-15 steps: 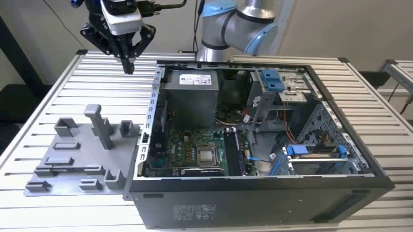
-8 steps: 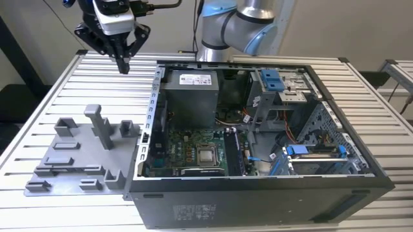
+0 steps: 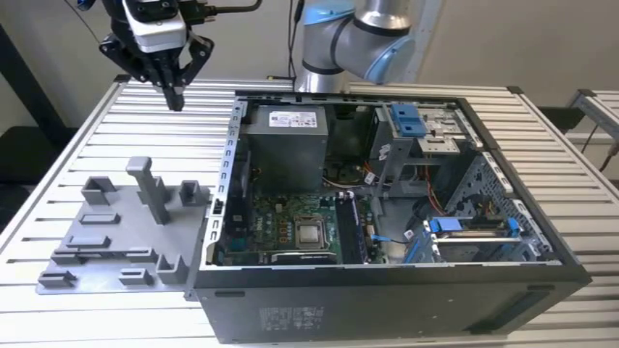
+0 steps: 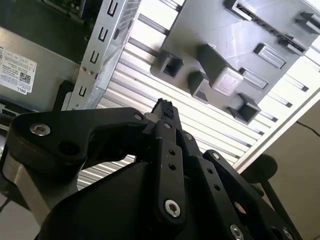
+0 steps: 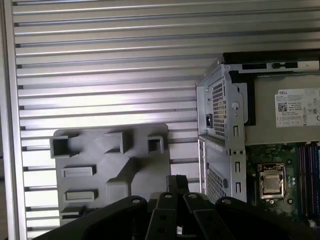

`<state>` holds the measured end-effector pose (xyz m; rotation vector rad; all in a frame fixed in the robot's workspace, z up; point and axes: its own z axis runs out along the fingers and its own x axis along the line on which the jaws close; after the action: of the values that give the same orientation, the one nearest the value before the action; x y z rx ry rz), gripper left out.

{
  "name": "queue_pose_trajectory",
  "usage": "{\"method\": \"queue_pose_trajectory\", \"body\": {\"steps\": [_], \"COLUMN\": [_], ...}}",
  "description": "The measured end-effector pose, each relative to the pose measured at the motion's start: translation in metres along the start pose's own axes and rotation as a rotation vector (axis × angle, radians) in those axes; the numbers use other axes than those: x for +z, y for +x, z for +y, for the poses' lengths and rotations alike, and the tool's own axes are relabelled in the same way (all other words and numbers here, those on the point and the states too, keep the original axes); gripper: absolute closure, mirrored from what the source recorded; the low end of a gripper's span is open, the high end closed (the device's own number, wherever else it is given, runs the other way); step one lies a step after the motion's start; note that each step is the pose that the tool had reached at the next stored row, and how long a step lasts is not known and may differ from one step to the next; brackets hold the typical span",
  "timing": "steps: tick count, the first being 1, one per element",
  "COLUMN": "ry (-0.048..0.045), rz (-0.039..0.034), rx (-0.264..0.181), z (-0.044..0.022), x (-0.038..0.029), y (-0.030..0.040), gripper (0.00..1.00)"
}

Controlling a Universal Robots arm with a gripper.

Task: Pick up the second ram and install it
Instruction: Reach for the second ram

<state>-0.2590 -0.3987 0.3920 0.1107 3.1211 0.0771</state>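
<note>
We judge the pick-up not yet begun: our hand hangs closed on nothing above the counter near the grey fixture, so it must open first

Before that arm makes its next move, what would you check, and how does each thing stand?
1. Pincer free to grasp: ok, shut with nothing between its fingers.
2. Pincer clear of obstacles: ok, it hangs above the slatted table, apart from the computer case.
3. Case open: ok, the motherboard lies exposed.
4. Grey fixture sits flat beside the case: ok.
5. Second ram's whereabouts: cannot tell.
6. Free socket for it: cannot tell.
</note>
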Motion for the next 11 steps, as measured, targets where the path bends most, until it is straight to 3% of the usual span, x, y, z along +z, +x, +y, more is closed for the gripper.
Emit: {"method": "queue_pose_trajectory", "body": {"steps": [11], "ry": [0.0000], "rz": [0.0000], "rx": [0.000], "z": [-0.0017], "x": [-0.0003], "y": [0.0234], "gripper": [0.89]}}
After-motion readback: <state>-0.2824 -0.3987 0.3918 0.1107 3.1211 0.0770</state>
